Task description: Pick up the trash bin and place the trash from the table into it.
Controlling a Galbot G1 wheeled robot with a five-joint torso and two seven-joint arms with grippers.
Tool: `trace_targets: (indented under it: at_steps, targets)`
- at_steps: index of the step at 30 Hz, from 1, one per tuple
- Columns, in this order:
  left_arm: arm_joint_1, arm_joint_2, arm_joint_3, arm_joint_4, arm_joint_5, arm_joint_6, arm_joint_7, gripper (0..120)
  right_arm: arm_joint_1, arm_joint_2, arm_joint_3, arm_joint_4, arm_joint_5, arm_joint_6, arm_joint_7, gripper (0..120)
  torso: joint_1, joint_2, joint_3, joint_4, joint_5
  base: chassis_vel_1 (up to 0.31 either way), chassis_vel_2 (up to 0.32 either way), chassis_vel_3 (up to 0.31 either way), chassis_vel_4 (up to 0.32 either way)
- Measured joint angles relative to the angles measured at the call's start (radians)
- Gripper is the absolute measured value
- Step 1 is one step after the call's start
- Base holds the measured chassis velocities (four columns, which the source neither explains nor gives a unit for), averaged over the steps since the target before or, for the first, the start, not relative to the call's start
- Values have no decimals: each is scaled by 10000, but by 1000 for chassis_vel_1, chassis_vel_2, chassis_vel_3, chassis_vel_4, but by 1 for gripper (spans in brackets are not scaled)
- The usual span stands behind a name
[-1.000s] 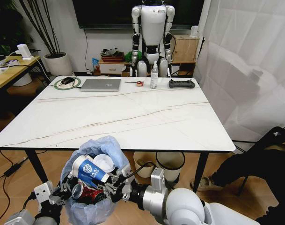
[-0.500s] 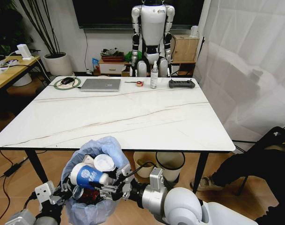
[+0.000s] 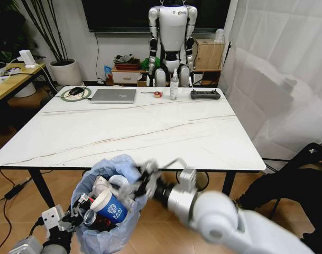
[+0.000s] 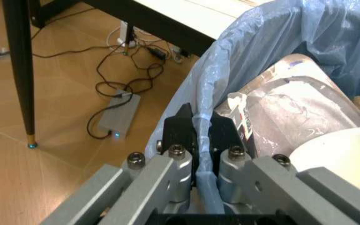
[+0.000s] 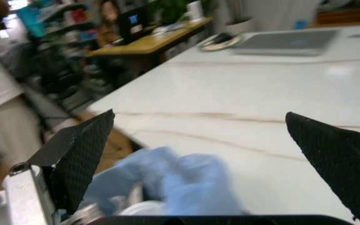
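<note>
The bin (image 3: 105, 211) sits low, just near of the table (image 3: 203, 137) edge. The left gripper (image 4: 198, 136) pinches its bag rim. The right gripper (image 3: 142, 182), blurry but probably wide open, is above the rim.

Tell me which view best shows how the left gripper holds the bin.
The left wrist view: the left gripper is shut on the bin's bag-covered rim. The head view shows the whole bin with that gripper low beside it. The right wrist view catches some blue bag, the table and the room beyond.
</note>
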Motion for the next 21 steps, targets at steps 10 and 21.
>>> trace_targets:
  at_steps: [10,21]
  targets:
    - [114,515,242,24,-146,-23,132,0,-3221,-1525,4509,48,-795,895,-808,100,0,0,-1,1,4,0,0,0,0]
    - [-42,1861,459,320,-407,-206,429,0,-9322,-291,10694,-413,-3828,2883,-3326,100,-1,1,-2,-3,1,0,0,0,0]
